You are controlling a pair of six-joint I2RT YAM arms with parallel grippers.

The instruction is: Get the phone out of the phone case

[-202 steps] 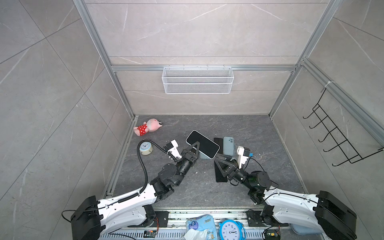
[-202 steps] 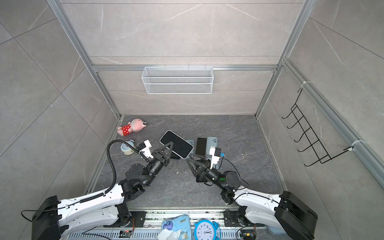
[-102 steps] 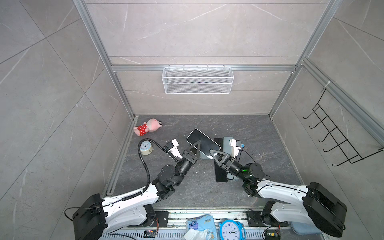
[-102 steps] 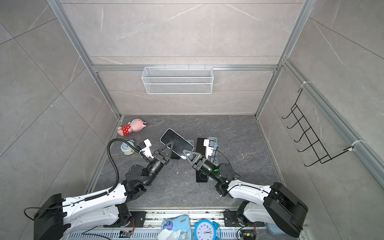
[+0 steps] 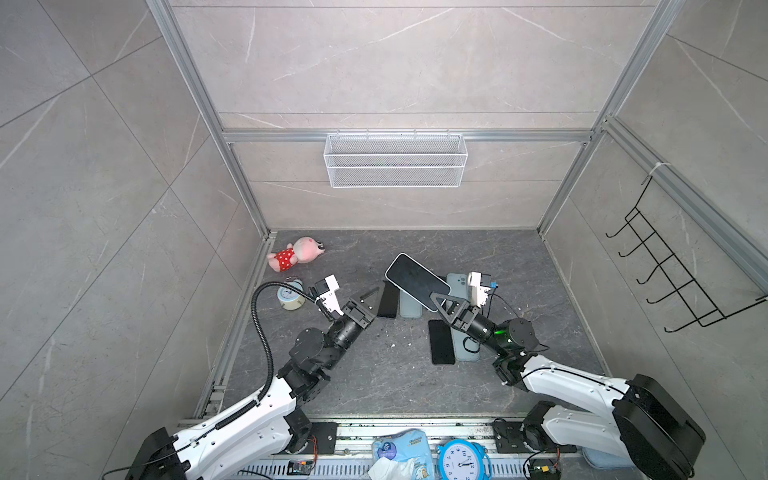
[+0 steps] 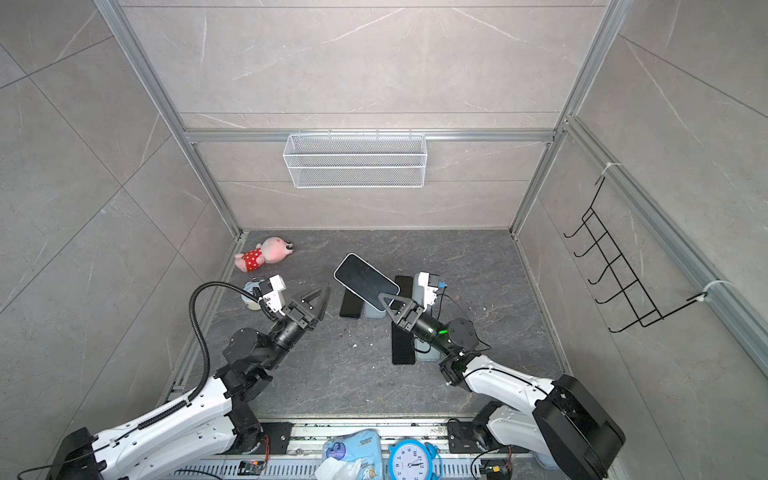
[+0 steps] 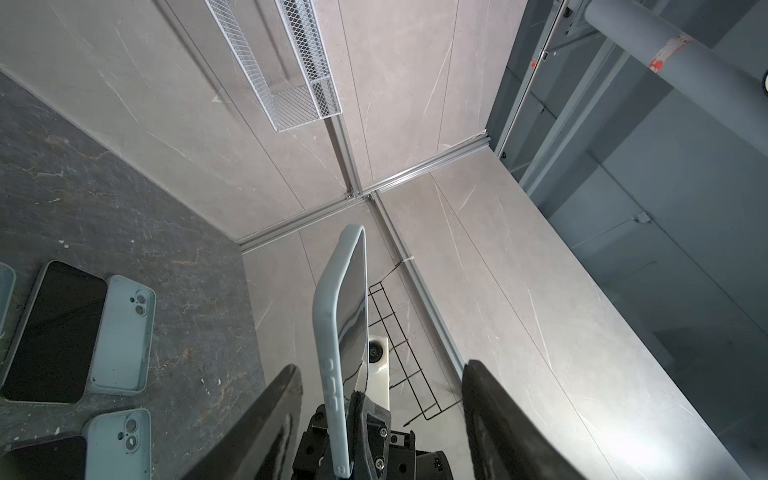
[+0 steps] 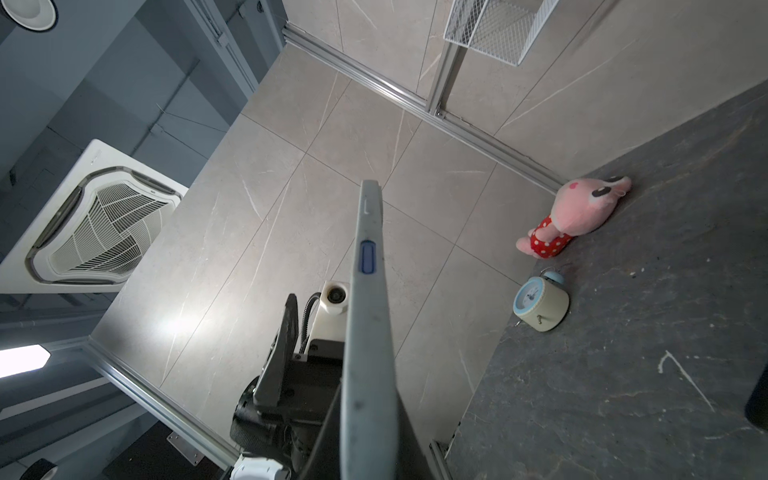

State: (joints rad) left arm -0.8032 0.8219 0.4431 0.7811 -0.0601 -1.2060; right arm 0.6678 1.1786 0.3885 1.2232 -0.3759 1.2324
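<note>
Right gripper has its jaws clamped on the lower end of the phone and holds it off the dark floor, near the centre in both top views. The phone is tilted, with its black screen facing up and its far end pointing toward the upper left of the frame. It sits inside its pale blue-grey phone case, whose rim wraps the long edge seen in both wrist views. To the left of the phone, the left gripper has its jaws spread wide and grips nothing. In the left wrist view the cased phone stands edge-on between its two dark fingers, apart from both. On the floor under the raised phone lie a bare black handset and, touching it on the right, an empty pale case. Lower in the frame, a second black handset lies beside another pale case, which is partly covered by the right arm. A pink plush toy rests at the upper left of the floor. A small round clock sits below it, next to the left arm's cable. A white wire basket hangs on the back wall.
</note>
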